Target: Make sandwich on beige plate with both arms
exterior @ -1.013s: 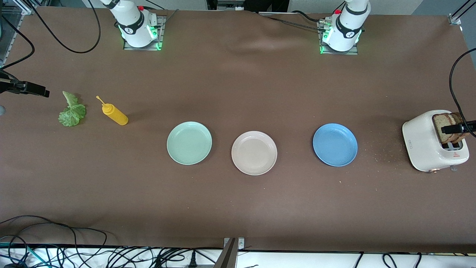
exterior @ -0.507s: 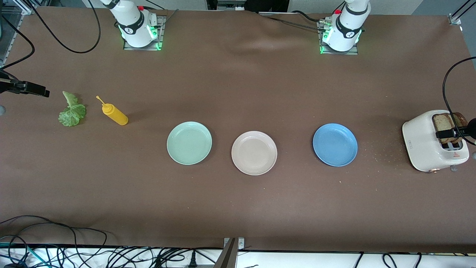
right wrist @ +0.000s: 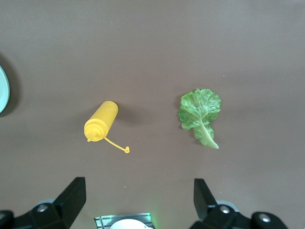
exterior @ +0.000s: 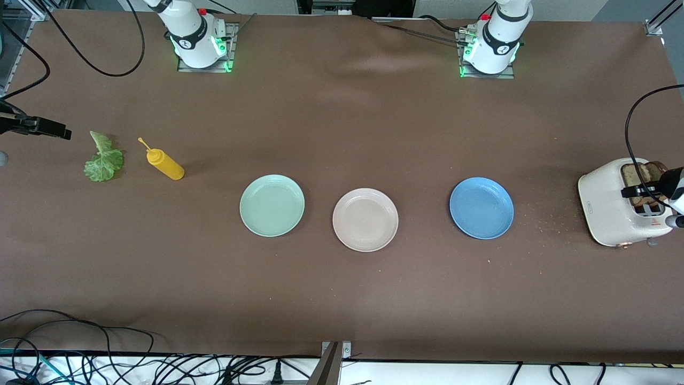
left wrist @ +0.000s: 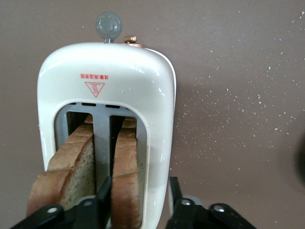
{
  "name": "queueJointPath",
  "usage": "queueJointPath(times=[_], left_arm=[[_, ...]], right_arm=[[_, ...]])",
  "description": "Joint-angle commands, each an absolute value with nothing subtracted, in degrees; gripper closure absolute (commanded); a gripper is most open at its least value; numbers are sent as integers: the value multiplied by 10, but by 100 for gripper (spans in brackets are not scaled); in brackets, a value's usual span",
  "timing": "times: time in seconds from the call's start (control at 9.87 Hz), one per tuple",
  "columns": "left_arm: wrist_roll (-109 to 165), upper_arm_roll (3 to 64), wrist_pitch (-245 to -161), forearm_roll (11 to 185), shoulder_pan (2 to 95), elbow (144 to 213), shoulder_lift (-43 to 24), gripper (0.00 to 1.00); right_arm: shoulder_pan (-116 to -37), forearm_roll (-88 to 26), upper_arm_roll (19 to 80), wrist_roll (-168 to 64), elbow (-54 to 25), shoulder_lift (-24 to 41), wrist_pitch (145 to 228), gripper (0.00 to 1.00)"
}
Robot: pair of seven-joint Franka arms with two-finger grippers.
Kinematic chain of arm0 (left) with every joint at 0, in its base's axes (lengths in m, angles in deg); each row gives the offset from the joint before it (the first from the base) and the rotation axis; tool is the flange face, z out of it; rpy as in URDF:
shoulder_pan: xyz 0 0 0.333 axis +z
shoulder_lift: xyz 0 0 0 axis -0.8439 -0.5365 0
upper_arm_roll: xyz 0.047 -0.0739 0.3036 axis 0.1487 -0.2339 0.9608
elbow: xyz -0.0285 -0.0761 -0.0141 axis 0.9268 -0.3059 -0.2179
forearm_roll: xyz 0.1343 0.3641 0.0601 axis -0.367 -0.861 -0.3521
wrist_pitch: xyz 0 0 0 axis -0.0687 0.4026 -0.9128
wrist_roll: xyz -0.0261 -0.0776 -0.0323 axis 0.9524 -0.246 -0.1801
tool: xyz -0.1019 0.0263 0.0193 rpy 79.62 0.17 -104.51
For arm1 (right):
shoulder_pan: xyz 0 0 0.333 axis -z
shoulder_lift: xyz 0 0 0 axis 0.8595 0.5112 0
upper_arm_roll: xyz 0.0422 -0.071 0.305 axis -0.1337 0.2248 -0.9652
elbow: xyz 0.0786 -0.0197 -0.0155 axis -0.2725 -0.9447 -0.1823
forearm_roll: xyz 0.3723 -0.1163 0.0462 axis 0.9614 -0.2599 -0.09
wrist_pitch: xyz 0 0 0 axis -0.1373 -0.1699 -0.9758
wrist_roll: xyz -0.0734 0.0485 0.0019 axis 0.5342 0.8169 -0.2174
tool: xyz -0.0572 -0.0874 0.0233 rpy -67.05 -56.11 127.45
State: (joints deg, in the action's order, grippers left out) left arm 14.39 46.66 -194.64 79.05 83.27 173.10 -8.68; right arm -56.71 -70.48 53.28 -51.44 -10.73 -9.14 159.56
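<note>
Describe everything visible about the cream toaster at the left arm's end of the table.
The glossy cream, rounded toaster stands upright on the brown table, with a red triangle mark, a grey knob and a copper lever. Two brown bread slices stand in its two slots. The left gripper straddles one slice and the toaster's wall. Crumbs lie beside it.

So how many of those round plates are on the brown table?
3, in a row: the mint green round plate toward the right arm's end, the beige round plate in the middle, the blue round plate toward the left arm's end. None looks hidden.
</note>
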Motion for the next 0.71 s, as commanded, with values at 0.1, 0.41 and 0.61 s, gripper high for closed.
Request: queueJointPath(times=[0.1, 0.41, 0.61], left_arm=[[86, 476, -1953, 778, 840, 1762, -50, 100], [39, 488, -1952, 773, 837, 1756, -46, 100], [39, 491, -1941, 769, 823, 1749, -26, 100]], right_arm=[[-564, -705, 531, -505, -103, -94, 1586, 0], [-564, -705, 531, -505, -103, -94, 1586, 0], [-564, -705, 531, -505, -104, -94, 1586, 0]])
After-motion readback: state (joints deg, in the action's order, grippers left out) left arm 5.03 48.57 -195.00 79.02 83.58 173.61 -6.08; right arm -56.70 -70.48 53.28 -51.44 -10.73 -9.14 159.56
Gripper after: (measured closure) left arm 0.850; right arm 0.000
